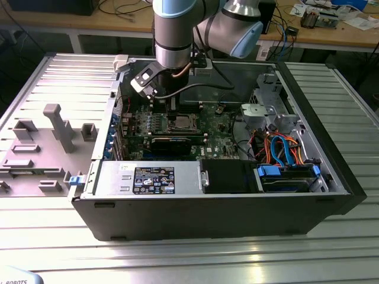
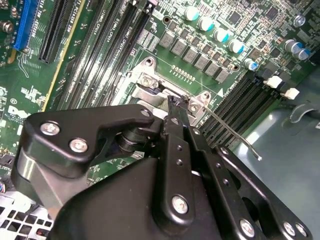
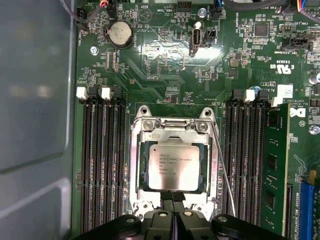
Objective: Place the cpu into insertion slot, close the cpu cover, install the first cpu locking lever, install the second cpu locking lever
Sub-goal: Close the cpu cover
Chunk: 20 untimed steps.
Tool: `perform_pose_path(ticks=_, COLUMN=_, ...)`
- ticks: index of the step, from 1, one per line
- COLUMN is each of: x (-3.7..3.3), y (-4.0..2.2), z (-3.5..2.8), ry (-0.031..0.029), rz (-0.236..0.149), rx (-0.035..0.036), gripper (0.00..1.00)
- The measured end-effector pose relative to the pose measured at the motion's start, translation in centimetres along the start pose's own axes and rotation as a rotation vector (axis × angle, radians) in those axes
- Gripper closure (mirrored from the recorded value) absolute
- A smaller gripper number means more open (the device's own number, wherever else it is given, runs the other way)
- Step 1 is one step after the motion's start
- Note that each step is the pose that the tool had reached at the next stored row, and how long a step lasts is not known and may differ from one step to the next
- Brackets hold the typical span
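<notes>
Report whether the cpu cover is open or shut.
Shut: in the first wrist view the cpu cover lies flat, its frame around the cpu, which shows through its window.

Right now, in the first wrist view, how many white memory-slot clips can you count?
4. Two white clips on one side of the cpu, two on the other; the hand may hide more.

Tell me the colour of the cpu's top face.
Dull silver-grey metal with faint dark print; the cpu shows best in the first wrist view.
</notes>
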<state>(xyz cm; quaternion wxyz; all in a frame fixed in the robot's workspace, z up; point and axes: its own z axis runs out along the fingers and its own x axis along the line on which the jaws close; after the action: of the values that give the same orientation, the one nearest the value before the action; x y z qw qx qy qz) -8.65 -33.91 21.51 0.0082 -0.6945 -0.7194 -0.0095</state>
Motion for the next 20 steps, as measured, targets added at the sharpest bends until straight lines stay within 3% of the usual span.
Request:
perform_pose_path(ticks=7, x=-0.01, y=-0.28, z=0.64, ry=0.001, rz=0.0, rx=0.0009, gripper=0.89)
perform_pose_path(ticks=10, x=-0.01, y=-0.27, z=0.71, ry=0.0063, rz=0.0, rx=0.0007, gripper=0.89)
perform_pose_path(ticks=13, x=-0.02, y=-0.27, z=0.82, ry=0.0139, rz=0.0, rx=0.0027, gripper=0.89)
perform_pose_path(ticks=16, x=-0.02, y=-0.27, z=0.91, ry=0.027, rz=0.0, rx=0.0061, gripper=0.89)
perform_pose_path(ticks=20, x=-0.02, y=-0.27, z=0.99, ry=0.0385, rz=0.0, rx=0.0073, gripper=0.89)
